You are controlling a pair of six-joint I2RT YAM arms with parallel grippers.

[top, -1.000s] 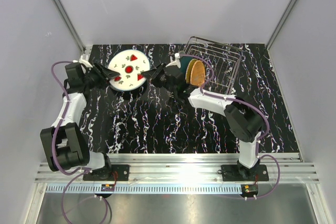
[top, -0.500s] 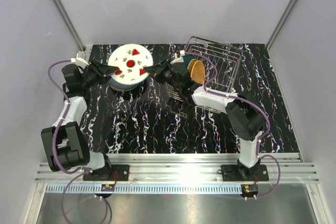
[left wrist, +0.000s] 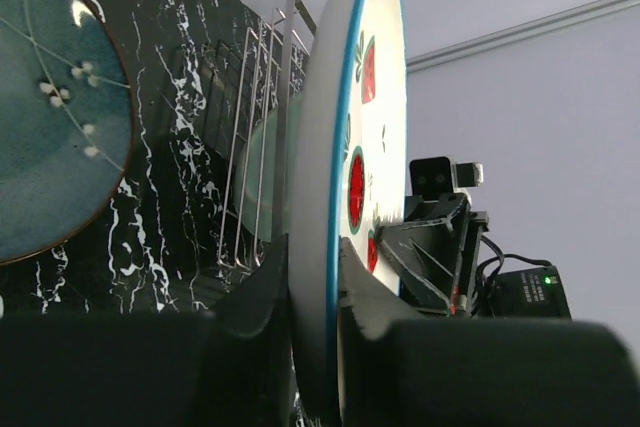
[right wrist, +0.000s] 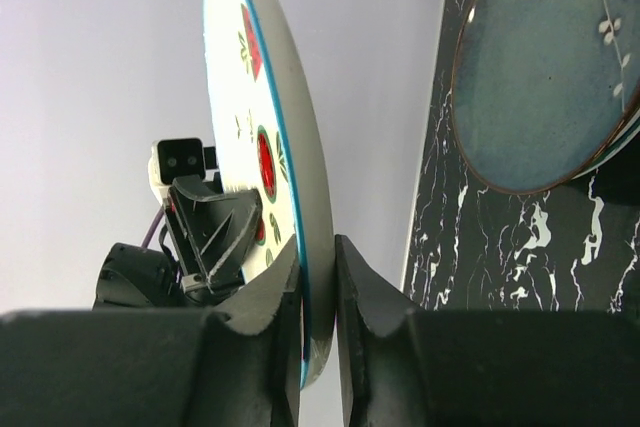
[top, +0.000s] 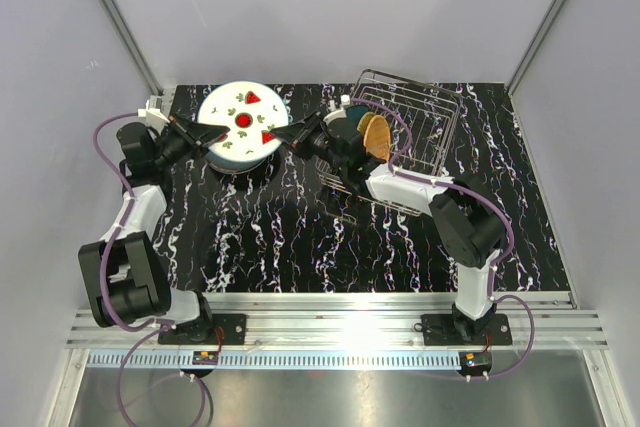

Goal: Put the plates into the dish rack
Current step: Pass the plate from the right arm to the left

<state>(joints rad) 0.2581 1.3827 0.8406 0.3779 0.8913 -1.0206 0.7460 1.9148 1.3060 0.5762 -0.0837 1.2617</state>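
The white plate with red strawberries (top: 243, 121) hangs flat above the table at the back left, gripped from both sides. My left gripper (top: 210, 132) is shut on its left rim (left wrist: 318, 197), and my right gripper (top: 287, 134) is shut on its right rim (right wrist: 300, 197). Directly below lies a blue-green plate (top: 240, 160) with a brown rim (right wrist: 540, 77), partly hidden in the top view. The wire dish rack (top: 425, 122) stands at the back right with an orange-tan plate (top: 377, 137) and a dark teal plate (top: 358, 131) upright in it.
The black marbled table (top: 300, 237) runs to grey walls at the back and on both sides. My right arm (top: 440, 197) reaches across in front of the rack. The rack's wires (left wrist: 262, 127) show behind the held plate in the left wrist view.
My left gripper has closed on the strawberry plate's left rim. The plate has levelled out and shifted slightly towards the back, with the right gripper still holding its other side.
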